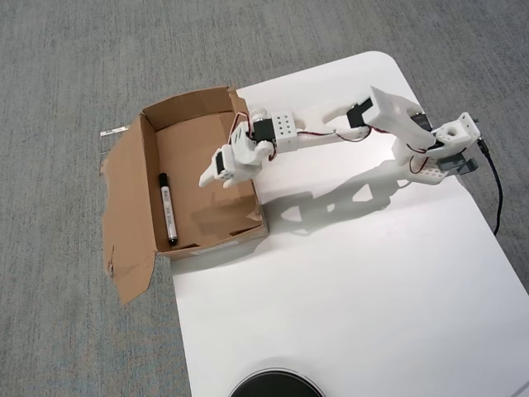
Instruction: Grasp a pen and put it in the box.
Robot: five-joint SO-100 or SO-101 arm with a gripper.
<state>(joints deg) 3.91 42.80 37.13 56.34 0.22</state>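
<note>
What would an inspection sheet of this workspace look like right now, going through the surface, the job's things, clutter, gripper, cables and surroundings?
Surface: white table with rounded corners, mostly bare.
Job's things: the pen lies flat inside the box, beside its left wall in the overhead view; the brown cardboard box sits at the table's left edge, one torn flap splayed over the carpet.
Clutter: a dark round object, cut off at the bottom edge of the picture.
Gripper: the gripper hangs over the box, open and empty.
Cables: a black cable runs from the arm's base along the right table edge.
Surroundings: grey carpet; a small pale strip lies near the box.
</note>
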